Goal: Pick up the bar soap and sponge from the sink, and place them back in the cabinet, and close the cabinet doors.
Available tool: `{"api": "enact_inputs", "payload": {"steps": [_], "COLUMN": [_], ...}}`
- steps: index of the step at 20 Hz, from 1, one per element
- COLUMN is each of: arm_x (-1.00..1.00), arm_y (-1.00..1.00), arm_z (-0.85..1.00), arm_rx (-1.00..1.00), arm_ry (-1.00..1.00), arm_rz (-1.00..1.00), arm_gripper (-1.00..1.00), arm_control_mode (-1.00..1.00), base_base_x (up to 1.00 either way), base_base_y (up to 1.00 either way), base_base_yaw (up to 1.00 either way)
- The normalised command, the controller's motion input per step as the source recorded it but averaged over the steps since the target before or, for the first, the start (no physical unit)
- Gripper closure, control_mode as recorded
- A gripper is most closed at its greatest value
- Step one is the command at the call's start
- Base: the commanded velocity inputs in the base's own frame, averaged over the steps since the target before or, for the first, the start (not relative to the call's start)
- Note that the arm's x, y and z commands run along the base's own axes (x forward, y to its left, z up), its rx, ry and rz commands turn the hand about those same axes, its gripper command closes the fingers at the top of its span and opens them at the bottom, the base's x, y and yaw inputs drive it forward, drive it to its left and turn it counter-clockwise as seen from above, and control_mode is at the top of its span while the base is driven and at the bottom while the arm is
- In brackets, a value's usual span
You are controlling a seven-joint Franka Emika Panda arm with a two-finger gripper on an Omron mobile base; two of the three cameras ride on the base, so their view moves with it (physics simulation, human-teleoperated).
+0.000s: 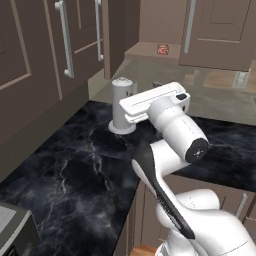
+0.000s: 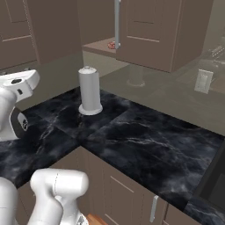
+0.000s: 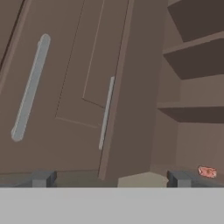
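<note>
Orange-pink bar soap [image 3: 207, 171] on a shelf, brown cabinet [image 3: 192, 87], silver handles [image 3: 29, 87], black white-veined marble surface [image 1: 70, 175].

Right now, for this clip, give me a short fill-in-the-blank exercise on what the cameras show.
1. The bar soap lies on the bottom shelf of the ____.
2. The pincer is ____, with nothing between its fingertips.
3. The grey cylinder stands upright on the black marble ____.
4. The cabinet door beside the soap stands ____.

Missing words: cabinet; open; counter; open
</note>
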Motion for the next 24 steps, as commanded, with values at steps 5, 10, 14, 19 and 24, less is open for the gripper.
{"api": "enact_inputs", "payload": {"steps": [5, 10, 14, 19, 24], "arm_x": [0.29, 0.34, 0.4, 0.4, 0.38], "arm_y": [0.26, 0.14, 0.0, 0.0, 0.0], "arm_z": [-0.03, -0.01, -0.01, -0.05, -0.09], "arm_rx": [0.0, 0.0, 0.0, 0.0, 0.0], "arm_ry": [0.0, 0.0, 0.0, 0.0, 0.0], "arm_rz": [-0.03, -0.03, -0.01, -0.03, -0.02], "arm_gripper": [-1.0, -1.0, -1.0, -1.0, -1.0], "arm_control_mode": [-1.0, -1.0, -1.0, -1.0, -1.0], "base_base_x": [0.0, 0.0, 0.0, 0.0, 0.0], "base_base_y": [0.0, 0.0, 0.0, 0.0, 0.0], "base_base_yaw": [0.0, 0.0, 0.0, 0.0, 0.0]}}
